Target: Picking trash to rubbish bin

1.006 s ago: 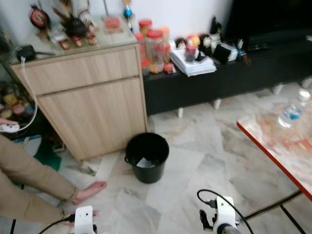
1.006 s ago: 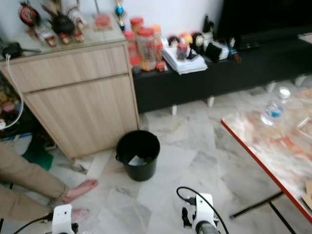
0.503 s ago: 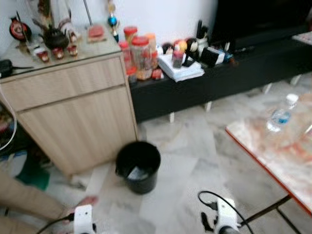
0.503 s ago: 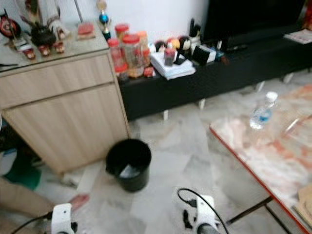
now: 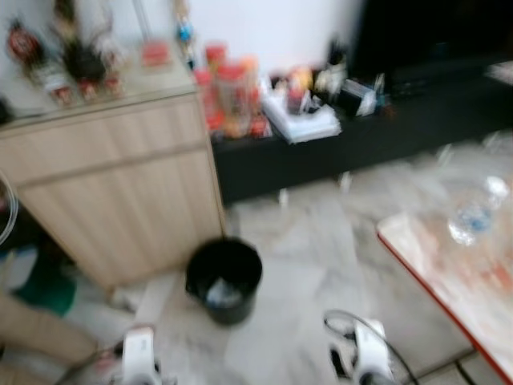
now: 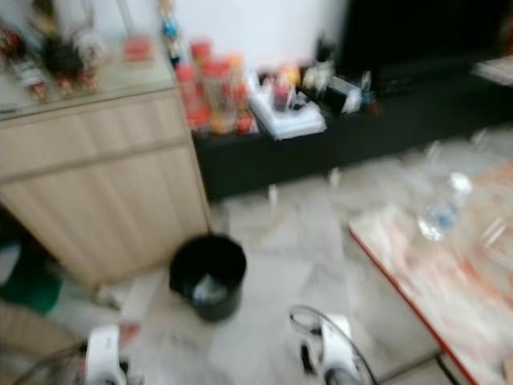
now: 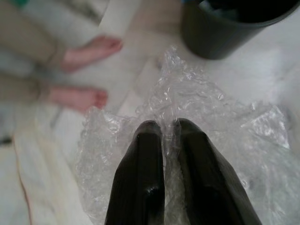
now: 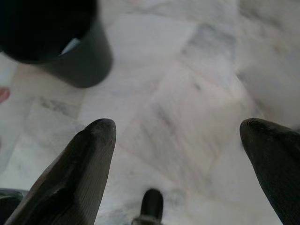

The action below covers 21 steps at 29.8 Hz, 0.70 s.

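A black rubbish bin [image 5: 224,280] stands on the marble floor in front of a wooden cabinet, with some pale scraps inside. My left gripper [image 7: 164,129] is shut on a crumpled sheet of clear bubble wrap [image 7: 206,122], and the bin [image 7: 225,26] lies a short way beyond its fingertips. My right gripper [image 8: 178,129] is open above bare floor, with the bin [image 8: 51,42] off to one side of it. Both wrists, left [image 5: 138,357] and right [image 5: 365,361], show low in the blurred eye views.
A person's bare feet [image 7: 91,49] and tan trouser legs rest on the floor near the left gripper. A light wooden cabinet [image 5: 112,184] stands behind the bin. A low black TV bench [image 5: 361,128] holds jars and clutter. A red-edged table [image 5: 461,265] with a water bottle [image 5: 473,216] is on the right.
The head views have shifted and blurred, so the camera is moving. The bin sits a little lower and further left in the picture than half a second ago.
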Available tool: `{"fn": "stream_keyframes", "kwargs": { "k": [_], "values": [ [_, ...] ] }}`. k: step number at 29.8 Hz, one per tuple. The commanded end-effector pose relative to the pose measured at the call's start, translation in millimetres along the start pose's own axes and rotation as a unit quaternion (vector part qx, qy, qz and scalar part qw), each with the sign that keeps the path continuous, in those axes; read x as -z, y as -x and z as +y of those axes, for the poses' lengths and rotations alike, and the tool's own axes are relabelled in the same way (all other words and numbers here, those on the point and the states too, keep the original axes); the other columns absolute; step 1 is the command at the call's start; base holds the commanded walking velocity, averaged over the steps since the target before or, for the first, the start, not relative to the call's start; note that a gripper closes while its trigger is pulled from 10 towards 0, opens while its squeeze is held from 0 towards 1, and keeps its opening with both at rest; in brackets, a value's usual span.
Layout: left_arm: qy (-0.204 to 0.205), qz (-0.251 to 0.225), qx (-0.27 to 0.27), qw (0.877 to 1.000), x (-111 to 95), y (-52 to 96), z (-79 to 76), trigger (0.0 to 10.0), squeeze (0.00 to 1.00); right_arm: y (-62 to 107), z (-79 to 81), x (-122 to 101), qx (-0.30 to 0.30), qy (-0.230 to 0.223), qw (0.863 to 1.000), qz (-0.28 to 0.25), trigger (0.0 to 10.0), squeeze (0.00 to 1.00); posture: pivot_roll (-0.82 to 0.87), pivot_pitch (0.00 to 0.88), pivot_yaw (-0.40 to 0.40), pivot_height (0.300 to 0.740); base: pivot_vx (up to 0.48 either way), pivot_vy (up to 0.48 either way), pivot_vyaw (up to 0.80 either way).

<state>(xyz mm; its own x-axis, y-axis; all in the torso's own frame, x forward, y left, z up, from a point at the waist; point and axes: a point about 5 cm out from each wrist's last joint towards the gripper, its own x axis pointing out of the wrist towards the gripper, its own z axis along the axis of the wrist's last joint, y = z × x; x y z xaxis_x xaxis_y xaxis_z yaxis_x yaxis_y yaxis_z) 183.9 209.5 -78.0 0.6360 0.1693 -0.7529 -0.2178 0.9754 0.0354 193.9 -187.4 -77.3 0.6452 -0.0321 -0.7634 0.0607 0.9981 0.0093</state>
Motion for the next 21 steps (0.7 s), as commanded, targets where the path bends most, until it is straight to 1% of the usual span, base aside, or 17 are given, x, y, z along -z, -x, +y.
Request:
{"fn": "stream_keyframes", "kwargs": {
  "k": [1,3,12,17,21],
  "values": [
    [0.000,0.013,-0.021,1.000,6.6,2.0,14.1,10.0,0.00,-2.9,16.8,-8.3,-0.021,-0.002,1.000,-0.012,10.0,0.00,0.04,0.020,0.011,0.740,0.296,0.000,0.79],
    [0.002,0.013,-0.021,1.000,6.5,2.0,14.2,10.0,0.00,-3.0,16.5,-8.1,-0.020,-0.004,1.000,-0.010,10.0,0.00,0.04,0.020,0.011,0.740,0.296,0.000,0.79],
    [0.008,0.014,-0.024,1.000,7.7,2.3,14.1,10.0,0.00,-2.7,15.7,-6.4,-0.017,-0.014,1.000,-0.008,10.0,0.00,0.05,0.040,0.009,0.740,0.300,0.000,0.00],
    [0.009,0.014,-0.026,1.000,8.0,2.5,15.2,10.0,0.00,-2.8,16.2,-7.0,-0.019,-0.006,1.000,-0.007,10.0,0.00,0.04,0.044,0.009,0.740,0.298,0.000,0.00],
    [0.009,0.015,-0.027,0.999,8.5,2.7,16.8,10.0,0.00,-3.0,17.7,-8.0,-0.020,-0.001,1.000,-0.011,10.0,0.00,0.04,0.041,0.014,0.740,0.298,0.000,0.60]
  ]
}}
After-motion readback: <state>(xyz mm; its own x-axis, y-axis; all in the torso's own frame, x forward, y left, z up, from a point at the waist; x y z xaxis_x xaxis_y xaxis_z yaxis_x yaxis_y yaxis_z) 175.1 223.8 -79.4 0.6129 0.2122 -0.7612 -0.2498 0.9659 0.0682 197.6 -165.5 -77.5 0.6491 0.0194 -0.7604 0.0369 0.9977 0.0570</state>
